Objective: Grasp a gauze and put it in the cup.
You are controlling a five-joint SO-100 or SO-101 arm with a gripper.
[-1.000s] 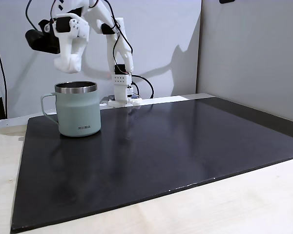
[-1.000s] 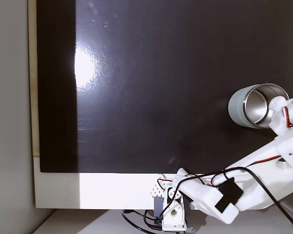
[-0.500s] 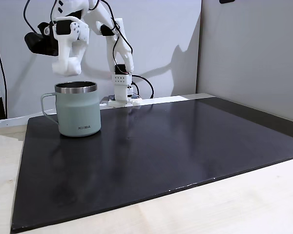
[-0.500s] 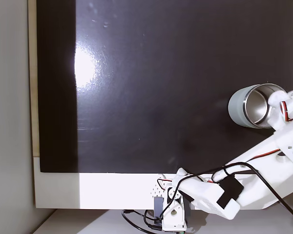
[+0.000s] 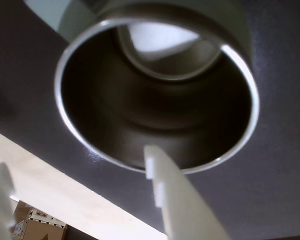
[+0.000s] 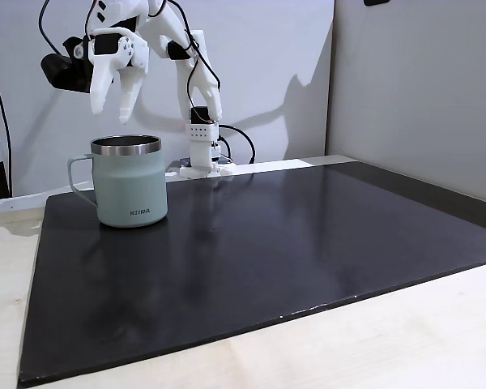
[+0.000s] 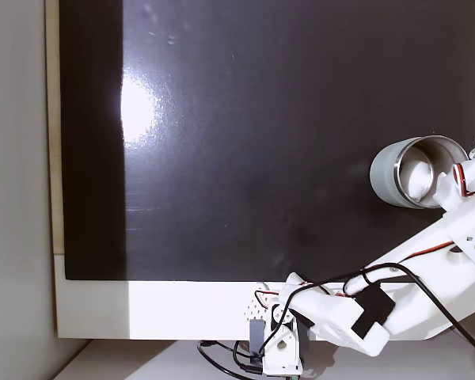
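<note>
The sage-green cup (image 6: 130, 190) stands upright at the back left of the black mat in a fixed view. My gripper (image 6: 112, 107) hangs open just above its steel rim, with nothing between the two white fingers. In the wrist view I look straight down into the cup (image 5: 200, 130), and the open gripper (image 5: 75, 160) frames its near rim. A white shape that looks like the gauze (image 5: 160, 37) lies on the cup's bottom. From above, a pale patch of gauze (image 7: 418, 180) shows inside the cup (image 7: 384, 178).
The black mat (image 6: 267, 243) covers most of a light wooden table (image 6: 389, 348). The arm's base (image 6: 201, 154) stands behind the mat, right of the cup. A cardboard box (image 5: 35, 227) sits beyond the table edge.
The jaws were together around a white lump above the cup and now stand apart. A pale patch has appeared inside the cup. The gripper has shifted slightly.
</note>
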